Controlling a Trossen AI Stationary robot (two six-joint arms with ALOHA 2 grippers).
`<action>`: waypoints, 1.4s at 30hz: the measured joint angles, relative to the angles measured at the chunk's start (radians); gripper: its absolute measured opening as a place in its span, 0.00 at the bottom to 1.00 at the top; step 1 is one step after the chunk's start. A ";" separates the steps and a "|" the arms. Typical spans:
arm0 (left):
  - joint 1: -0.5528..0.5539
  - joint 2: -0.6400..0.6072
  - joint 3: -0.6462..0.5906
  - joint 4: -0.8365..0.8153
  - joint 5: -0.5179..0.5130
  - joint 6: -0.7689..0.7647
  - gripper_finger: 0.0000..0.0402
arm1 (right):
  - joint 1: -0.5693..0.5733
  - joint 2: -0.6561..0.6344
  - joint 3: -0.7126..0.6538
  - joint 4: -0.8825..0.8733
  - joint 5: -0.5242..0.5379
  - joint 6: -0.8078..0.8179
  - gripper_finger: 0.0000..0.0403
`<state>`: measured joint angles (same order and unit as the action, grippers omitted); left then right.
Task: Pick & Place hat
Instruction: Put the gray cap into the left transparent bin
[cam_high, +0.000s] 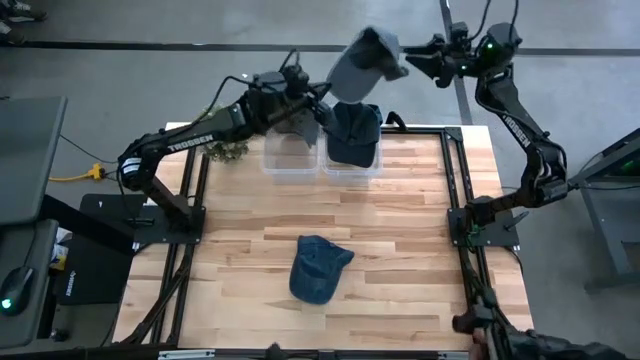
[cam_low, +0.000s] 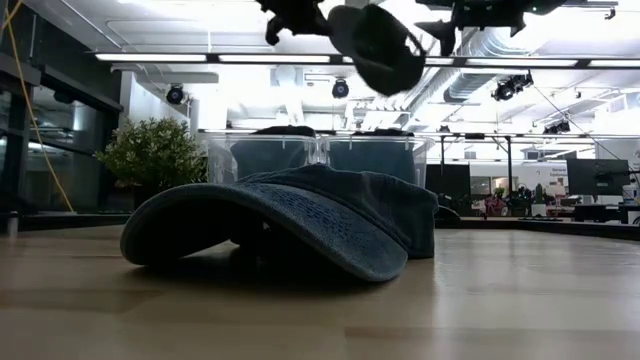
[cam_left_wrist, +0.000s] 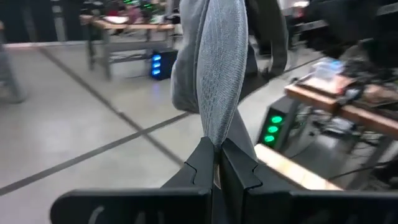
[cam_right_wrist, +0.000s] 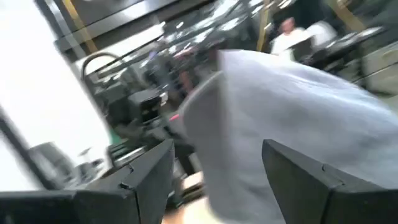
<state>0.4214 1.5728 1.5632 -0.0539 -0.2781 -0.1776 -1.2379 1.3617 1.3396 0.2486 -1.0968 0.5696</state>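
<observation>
A grey hat (cam_high: 366, 58) is held high in the air above the far edge of the table, over the two clear bins; it also shows in the low view as the grey hat (cam_low: 380, 45). My left gripper (cam_high: 325, 93) (cam_left_wrist: 216, 163) is shut on it. My right gripper (cam_high: 412, 60) (cam_right_wrist: 217, 168) is open, its fingers pointing at the grey hat's far-right end. A dark blue hat (cam_high: 352, 135) sits in the right bin. A denim hat (cam_high: 320, 268) (cam_low: 290, 225) rests crown up on the table. My left gripper pinches a narrow folded edge (cam_left_wrist: 216, 134) of the grey hat between its two shut fingers; one layer or several, I cannot tell. The hat stretches away beyond the fingertips, lifted clear of the table and bins. My right gripper: whether its open fingers touch the hat, I cannot tell.
Two clear bins stand side by side at the far edge: left bin (cam_high: 290, 157), right bin (cam_high: 352, 165). A small green plant (cam_high: 228, 150) (cam_low: 155, 155) stands left of them. Black frame rails (cam_high: 455, 200) run along the table's sides.
</observation>
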 joint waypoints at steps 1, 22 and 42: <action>0.020 0.000 -0.003 0.015 0.040 0.002 0.00 | -0.009 0.000 0.000 0.003 0.028 -0.001 0.59; 0.409 0.001 -0.214 0.697 0.667 -0.198 0.00 | 0.071 0.003 0.000 -0.066 0.463 0.003 0.59; 0.439 0.139 -0.410 1.286 0.835 -0.586 0.00 | 0.111 0.085 0.100 -0.006 0.514 -0.172 0.59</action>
<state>0.8604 1.7119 1.1537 1.2318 0.5565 -0.7636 -1.1273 1.4469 1.4398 0.2425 -0.5832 0.3978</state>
